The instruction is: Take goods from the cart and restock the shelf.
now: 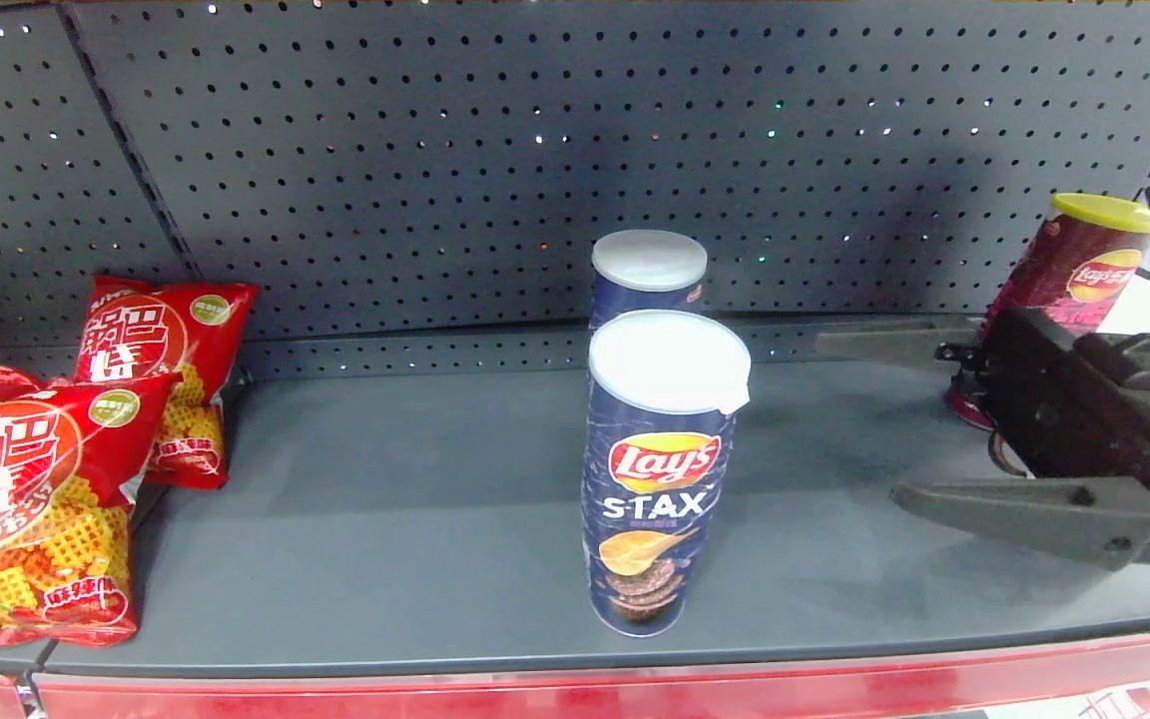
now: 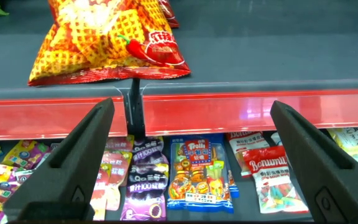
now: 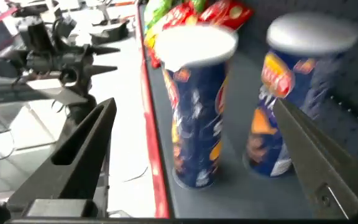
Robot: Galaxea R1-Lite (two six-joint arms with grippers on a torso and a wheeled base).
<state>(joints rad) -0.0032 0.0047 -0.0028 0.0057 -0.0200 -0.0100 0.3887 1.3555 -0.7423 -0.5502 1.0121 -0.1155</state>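
Note:
Two blue chip cans with white lids stand upright on the grey shelf, one near the front edge and one right behind it by the pegboard. Both cans, front and back, show ahead in the right wrist view. My right gripper hovers open over the shelf to the right of the front can, apart from it and holding nothing. A maroon can with a yellow lid stands behind that gripper. My left gripper is open and holds nothing, in front of the shelf's red front edge.
Red snack bags lie at the shelf's left end, and one shows above the red edge. Below it, a lower shelf holds several candy packs. Bare shelf lies between the bags and the cans. The pegboard closes the back.

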